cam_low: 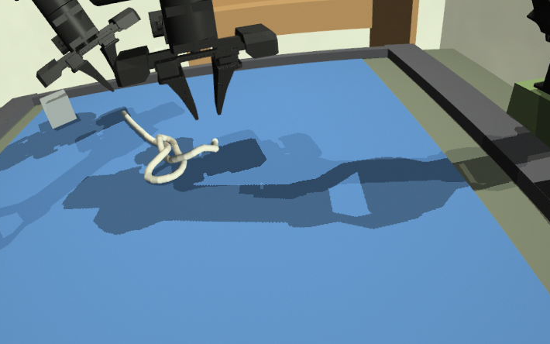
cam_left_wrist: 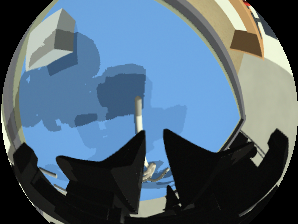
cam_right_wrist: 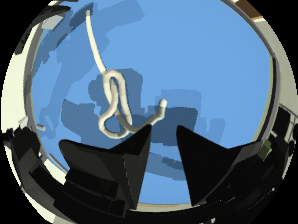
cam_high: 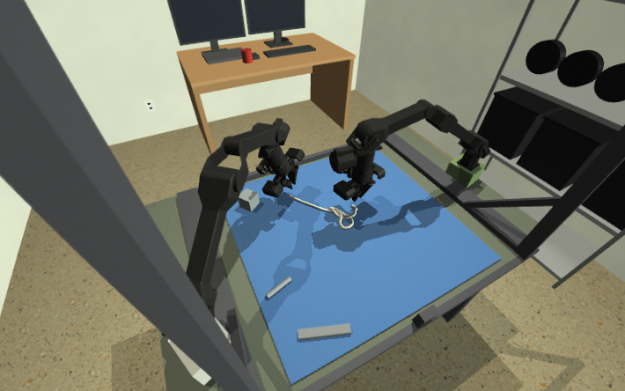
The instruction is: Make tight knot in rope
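Observation:
A cream rope lies on the blue table top. It has a loose, open tangle of loops in its middle, a long straight end towards the left gripper and a short bent end near the right gripper. My left gripper is slightly open and empty, above and near the long end. My right gripper is open a little wider and empty, above the short end. In the exterior view the right gripper partly hides the left one.
A grey block stands near the left gripper at the table's edge. A short grey bar and a longer grey bar lie far from the rope. The two grippers are fairly close together.

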Tool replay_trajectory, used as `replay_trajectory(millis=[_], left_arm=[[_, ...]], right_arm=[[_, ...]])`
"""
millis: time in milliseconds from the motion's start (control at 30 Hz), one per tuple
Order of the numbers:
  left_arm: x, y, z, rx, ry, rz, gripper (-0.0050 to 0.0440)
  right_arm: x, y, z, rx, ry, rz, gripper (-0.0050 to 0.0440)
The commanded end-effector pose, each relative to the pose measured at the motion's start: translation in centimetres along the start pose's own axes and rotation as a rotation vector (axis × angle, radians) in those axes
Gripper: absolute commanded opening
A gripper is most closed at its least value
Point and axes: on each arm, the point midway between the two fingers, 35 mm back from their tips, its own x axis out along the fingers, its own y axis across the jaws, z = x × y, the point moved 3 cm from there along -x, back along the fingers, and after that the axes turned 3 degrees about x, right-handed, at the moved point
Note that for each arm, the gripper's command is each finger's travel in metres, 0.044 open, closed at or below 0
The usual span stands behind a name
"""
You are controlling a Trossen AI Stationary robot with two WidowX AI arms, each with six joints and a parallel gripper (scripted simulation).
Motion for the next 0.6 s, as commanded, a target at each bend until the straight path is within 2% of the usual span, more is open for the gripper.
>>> replay_trajectory(millis=[0, 567], left_arm=[[-0.9, -0.5, -0.1, 0.003, -0.002, -0.026, 0.0085], [0.9, 0.0, 0.2, 0.003, -0.002, -0.026, 0.0085]], right_arm=[[-1.2, 0.3, 0.1, 0.003, -0.013, 0.030, 0.0125], [-1.2, 0.3, 0.1, 0.003, -0.013, 0.030, 0.0125]])
